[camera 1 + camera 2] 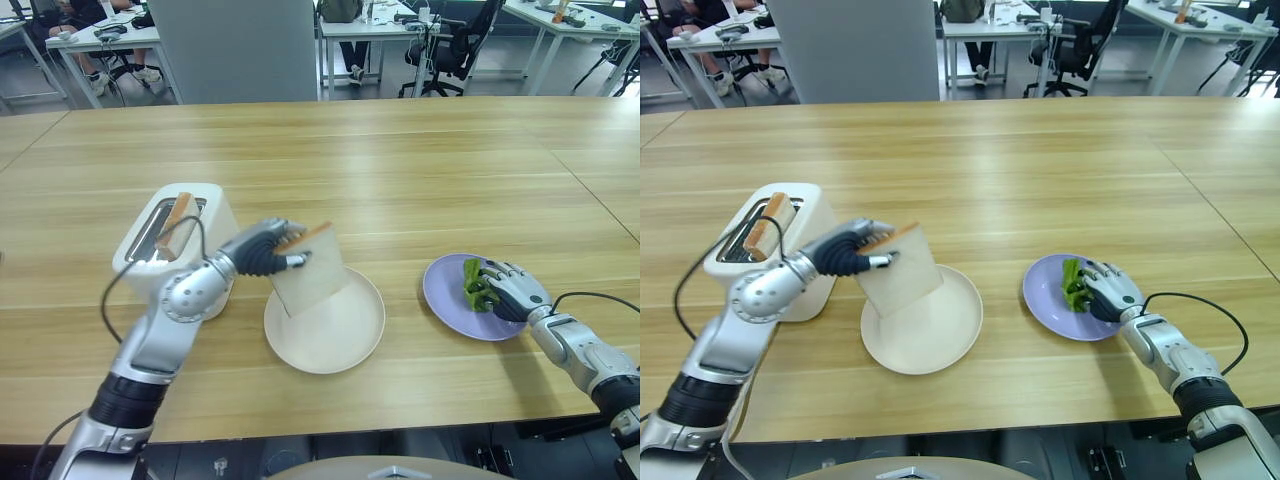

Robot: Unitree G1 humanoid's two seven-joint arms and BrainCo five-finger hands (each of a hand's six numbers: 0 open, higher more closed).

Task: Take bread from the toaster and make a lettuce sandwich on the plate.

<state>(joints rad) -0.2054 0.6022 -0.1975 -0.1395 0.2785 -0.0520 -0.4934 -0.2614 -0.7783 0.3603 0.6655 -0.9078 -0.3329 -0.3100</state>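
1. Desk [400, 170]: pale wood planks with a fine grain and a matte top.
2. Toaster [222, 215]: white, smooth, boxy with rounded corners, standing at the left. A second slice [178, 225] with a brown crust stands up out of its slot, leaning.
3. Plate [345, 335]: cream, round, shallow and glossy, just right of the toaster.
4. Left robot hand [262, 250]: dark fingers closed on a slice [312, 275], pinching its upper left corner. The slice is square, pale-faced, with a tan crust along the top. It is tilted and hangs to the right of the hand, its lower edge over the plate's far-left part. Contact with the plate is unclear.
5. Purple plate [445, 285]: round and flat, well right of the cream one.
6. Lettuce [474, 285]: green, crinkled and bunched, on the purple plate.
7. Right robot hand [515, 292]: rests on the purple plate's right side, fingers open against the lettuce.
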